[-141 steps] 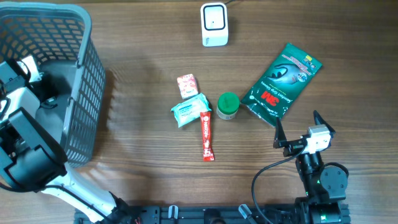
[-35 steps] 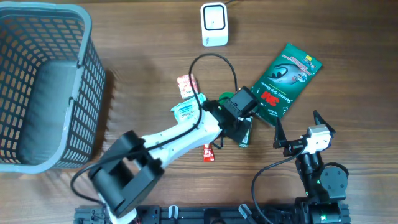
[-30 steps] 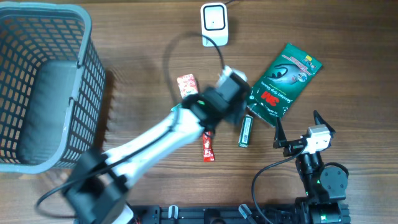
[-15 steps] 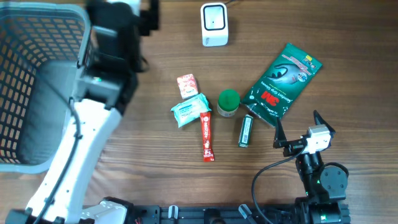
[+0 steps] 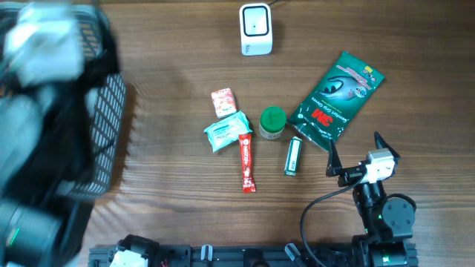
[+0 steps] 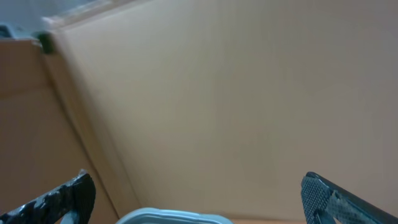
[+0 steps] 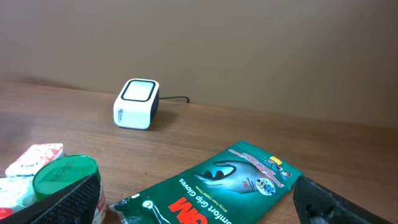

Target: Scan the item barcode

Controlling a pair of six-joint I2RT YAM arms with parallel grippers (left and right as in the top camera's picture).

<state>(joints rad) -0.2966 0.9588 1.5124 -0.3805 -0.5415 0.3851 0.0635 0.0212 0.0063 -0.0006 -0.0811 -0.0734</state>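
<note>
The white barcode scanner (image 5: 256,28) stands at the far middle of the table, also in the right wrist view as the scanner (image 7: 137,102). A small dark bar-shaped item (image 5: 294,156) lies flat between the green-lidded jar (image 5: 272,124) and the green glove pack (image 5: 336,96). My left arm (image 5: 44,126) is a blur over the basket at far left. The left gripper (image 6: 199,202) is open and empty above the basket's rim (image 6: 174,216). My right gripper (image 5: 355,150) rests open near the front right, its fingers framing the glove pack (image 7: 236,180).
A grey mesh basket (image 5: 111,96) fills the left side. A red-and-white packet (image 5: 223,100), a tissue pack (image 5: 226,132) and a red stick sachet (image 5: 247,163) lie left of the jar. A cardboard wall (image 6: 236,99) stands behind the table.
My left gripper let go of the dark bar item beside the jar, opened wide, and the arm swung away left to above the basket. The right arm has not moved.
</note>
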